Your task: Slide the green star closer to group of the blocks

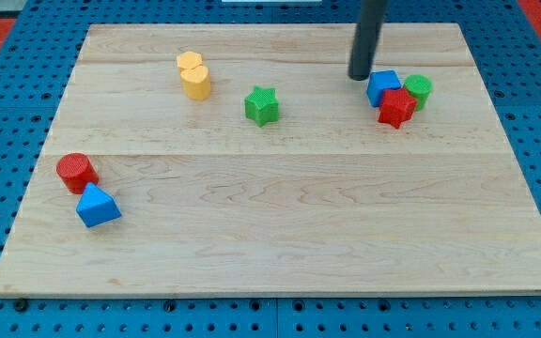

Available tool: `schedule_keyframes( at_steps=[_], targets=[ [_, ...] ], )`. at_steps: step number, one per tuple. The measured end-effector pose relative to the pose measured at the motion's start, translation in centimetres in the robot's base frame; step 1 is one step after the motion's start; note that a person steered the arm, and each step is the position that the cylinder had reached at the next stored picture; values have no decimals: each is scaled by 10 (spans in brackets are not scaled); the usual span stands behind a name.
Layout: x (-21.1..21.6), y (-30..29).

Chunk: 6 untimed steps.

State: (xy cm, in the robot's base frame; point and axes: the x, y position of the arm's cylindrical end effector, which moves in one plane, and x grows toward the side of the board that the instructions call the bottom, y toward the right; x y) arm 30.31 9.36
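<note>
the green star (262, 105) sits on the wooden bench (280, 216) a little above the middle, apart from every other block. my tip (360, 76) rests at the view's upper right, just left of the blue cube (382, 86), which touches a red star (395, 108) and a green cylinder (418, 90). there is no claw, only the rod. a yellow heart-shaped block (193, 76) lies left of the green star. a red cylinder (76, 172) and blue triangular block (97, 206) touch at the left edge.

My tip (360, 76) stands near the board's top edge, just beside the blue block (382, 86); the green star (262, 105) lies apart.
</note>
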Motion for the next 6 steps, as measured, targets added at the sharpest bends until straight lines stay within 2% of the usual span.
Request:
schedule_keyframes(
  at_steps=[1,2,3,5,6],
  targets=[
    [8,-119],
    [23,-162],
    [67,-149],
    [76,0],
    [86,-62]
  ],
)
